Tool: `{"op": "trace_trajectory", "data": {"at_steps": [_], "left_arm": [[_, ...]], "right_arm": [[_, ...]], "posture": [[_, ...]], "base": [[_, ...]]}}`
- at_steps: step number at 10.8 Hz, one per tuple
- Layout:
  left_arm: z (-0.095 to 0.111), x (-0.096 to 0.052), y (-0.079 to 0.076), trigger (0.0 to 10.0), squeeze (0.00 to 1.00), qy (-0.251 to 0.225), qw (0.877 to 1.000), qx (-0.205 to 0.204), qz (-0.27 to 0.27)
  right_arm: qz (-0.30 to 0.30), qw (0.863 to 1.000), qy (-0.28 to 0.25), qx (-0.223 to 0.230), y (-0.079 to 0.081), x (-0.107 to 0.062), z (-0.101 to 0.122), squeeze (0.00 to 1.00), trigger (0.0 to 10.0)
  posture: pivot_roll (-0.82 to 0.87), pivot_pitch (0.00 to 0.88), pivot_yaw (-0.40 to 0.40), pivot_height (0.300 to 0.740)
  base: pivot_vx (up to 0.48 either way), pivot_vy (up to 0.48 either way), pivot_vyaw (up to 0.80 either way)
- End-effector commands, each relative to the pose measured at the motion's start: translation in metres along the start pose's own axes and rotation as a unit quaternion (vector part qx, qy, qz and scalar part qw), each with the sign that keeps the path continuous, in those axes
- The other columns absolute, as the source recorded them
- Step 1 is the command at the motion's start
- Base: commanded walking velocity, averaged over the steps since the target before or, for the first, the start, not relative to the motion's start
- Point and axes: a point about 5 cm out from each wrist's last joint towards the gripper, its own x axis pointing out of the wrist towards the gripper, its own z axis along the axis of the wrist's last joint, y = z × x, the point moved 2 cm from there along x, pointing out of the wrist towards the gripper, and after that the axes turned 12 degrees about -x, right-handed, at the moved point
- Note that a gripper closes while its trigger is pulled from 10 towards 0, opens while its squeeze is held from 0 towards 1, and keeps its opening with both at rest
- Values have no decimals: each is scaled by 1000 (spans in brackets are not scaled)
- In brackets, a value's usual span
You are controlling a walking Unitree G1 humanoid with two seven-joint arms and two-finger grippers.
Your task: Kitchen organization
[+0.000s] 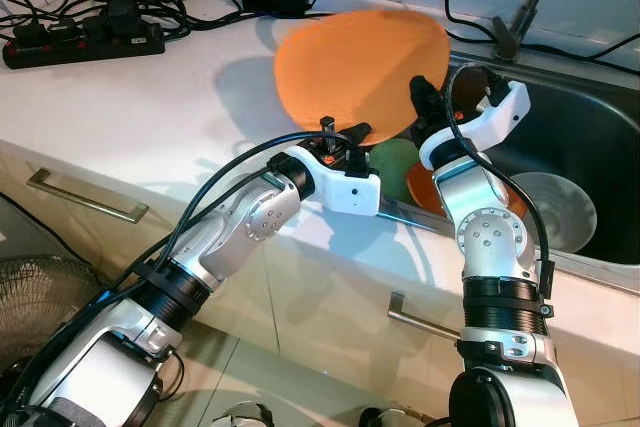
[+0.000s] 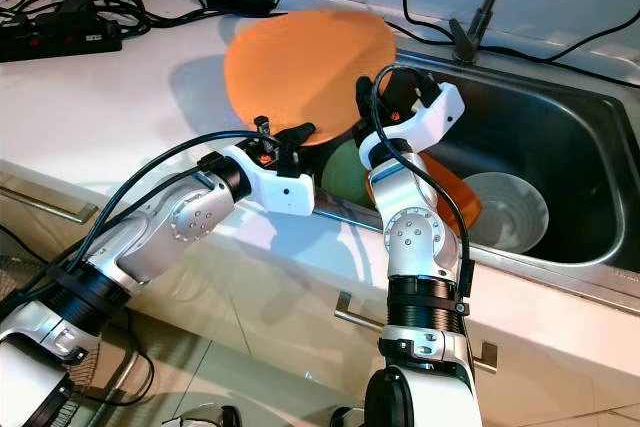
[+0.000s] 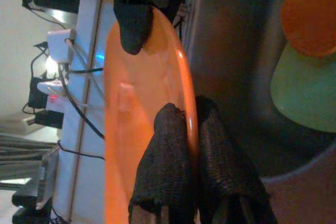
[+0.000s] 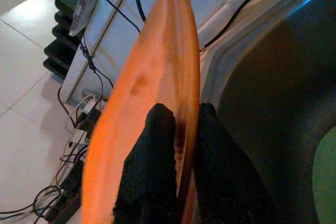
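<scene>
Both grippers are on the big orange plate (image 1: pixel 355 72), which hangs above the white counter (image 1: pixel 130 107) at the left edge of the steel sink (image 1: pixel 590 147). The left gripper (image 1: pixel 352 135) has the plate's near rim, and the left wrist view shows that rim sitting right between its two black fingers (image 3: pixel 165 166), one pad on each face, pinching it. The right gripper (image 1: pixel 428 97) takes the rim on the sink side; its fingers (image 4: pixel 149 171) are likewise clamped across the edge, plate between them. Down in the sink lie a green plate (image 1: pixel 392 162), a smaller orange dish (image 1: pixel 425 187) beside it, and a grey bowl (image 1: pixel 555 209) further right. Black cables and a power strip (image 1: pixel 85 42) sit at the back of the counter.
</scene>
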Motion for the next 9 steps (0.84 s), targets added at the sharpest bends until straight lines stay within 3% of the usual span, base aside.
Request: {"op": "trace_trajectory", "data": {"at_steps": [1,2,3,7,9], "left_arm": [[10,1,13,10000,0,-22,999,11,24],[10,1,13,10000,0,-21,999,12,25],[10,1,14,10000,1000,-21,999,2,26],[10,1,16,10000,1000,-21,999,4,35],[10,1,17,10000,1000,-22,999,1,38]], "right_arm": [[27,1000,16,0,13,3,-6,0,0],[27,999,20,-2,13,3,-7,0,0],[25,999,25,-1,12,2,-9,0,0],[9,1000,12,6,8,5,-5,0,0],[-21,999,-16,30,-3,9,9,0,0]], "posture": [[70,78,-40,740],[70,78,-41,740],[70,78,-41,740],[71,77,-40,740],[71,77,-40,740]], "base": [[0,0,0],[0,0,0],[0,0,0],[0,0,0],[0,0,0]]}}
